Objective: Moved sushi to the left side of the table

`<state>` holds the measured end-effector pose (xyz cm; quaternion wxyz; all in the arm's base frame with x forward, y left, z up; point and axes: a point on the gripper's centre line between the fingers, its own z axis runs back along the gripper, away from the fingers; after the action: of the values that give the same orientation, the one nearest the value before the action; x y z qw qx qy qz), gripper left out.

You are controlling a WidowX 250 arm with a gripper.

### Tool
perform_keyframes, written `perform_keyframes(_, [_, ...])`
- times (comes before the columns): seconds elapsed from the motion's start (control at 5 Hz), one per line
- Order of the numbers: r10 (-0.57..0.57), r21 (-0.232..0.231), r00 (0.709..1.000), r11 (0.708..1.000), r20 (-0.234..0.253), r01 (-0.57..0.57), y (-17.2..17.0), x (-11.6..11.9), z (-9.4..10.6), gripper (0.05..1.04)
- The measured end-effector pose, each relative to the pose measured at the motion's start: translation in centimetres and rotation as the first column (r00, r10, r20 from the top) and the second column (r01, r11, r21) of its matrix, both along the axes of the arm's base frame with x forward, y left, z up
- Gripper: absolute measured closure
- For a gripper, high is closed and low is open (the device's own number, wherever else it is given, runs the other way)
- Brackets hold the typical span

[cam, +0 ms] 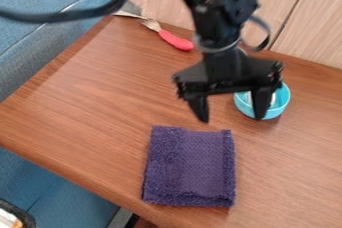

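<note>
gripper (232,119), 2 fingers apart, centre of frame; pale thing (272,98), maybe sushi, in blue bowl (276,110), right of gap, behind 1 finger.

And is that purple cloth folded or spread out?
Folded: the purple cloth lies as a compact rectangle, with thick, doubled-over edges.

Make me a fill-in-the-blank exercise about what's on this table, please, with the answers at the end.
The folded cloth is ____ in colour.
Of the cloth and the bowl, the ____ is nearer the camera.
The two fingers of the claw stand ____, not together.
The red part of the fork is its ____.

Missing words: purple; cloth; apart; handle
</note>
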<state>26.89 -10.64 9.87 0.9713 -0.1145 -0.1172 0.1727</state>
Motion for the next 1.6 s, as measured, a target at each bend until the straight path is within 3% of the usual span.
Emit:
perform_keyframes(0.4, [0.004, 0.025, 1.000, 1.000, 0.002, -0.004, -1.5, 5.4, -1.1, 0.084])
perform_keyframes(0.6, [0.001, 0.065, 1.000, 0.998, 0.010, -0.002, -1.5, 7.5, -1.8, 0.084])
perform_keyframes(1.0, [-0.030, 0.080, 1.000, 0.996, -0.002, 0.030, -2.0, 10.0, -4.2, 0.084])
perform_keyframes(1.2, [-0.026, 0.116, 0.999, 0.993, -0.022, 0.029, -1.8, 10.5, -5.8, 0.084])
perform_keyframes(1.4, [-0.029, 0.146, 0.999, 0.989, -0.014, 0.031, -2.1, 10.6, -5.9, 0.136])
perform_keyframes(1.6, [-0.010, 0.169, 1.000, 0.986, 0.011, 0.008, -2.2, 10.7, -5.8, 0.411])
